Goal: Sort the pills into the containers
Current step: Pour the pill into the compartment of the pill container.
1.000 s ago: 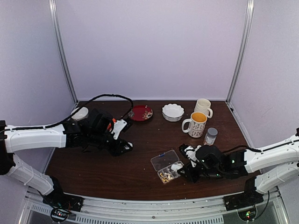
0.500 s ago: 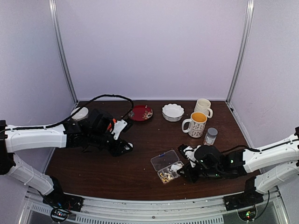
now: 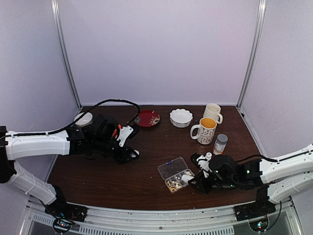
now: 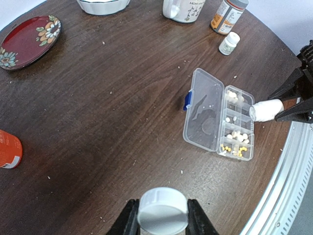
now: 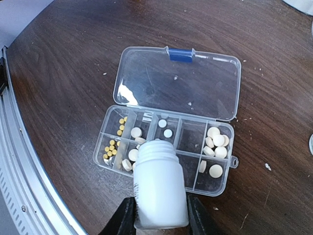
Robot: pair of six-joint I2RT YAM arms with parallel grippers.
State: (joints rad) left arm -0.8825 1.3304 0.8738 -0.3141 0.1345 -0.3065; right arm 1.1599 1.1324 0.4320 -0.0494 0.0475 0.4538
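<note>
On the dark wooden table [image 3: 146,171], the clear organiser box [image 3: 174,174] is set near the front edge, its lid laid open flat. A white bottle [image 5: 160,188] is clamped in the right gripper [image 5: 160,218], its open mouth tipped at the compartments. A white cap [image 4: 163,210] is pinched in the left gripper [image 4: 163,220], well apart from the box. White pills [image 5: 215,140] are spread over several compartments; yellow pills [image 5: 111,147] are gathered at one end.

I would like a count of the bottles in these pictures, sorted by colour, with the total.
White: 2 (small capped bottle, open bottle)
Amber: 1 (grey-capped bottle)
Orange: 1 (orange bottle)
Total: 4
</note>
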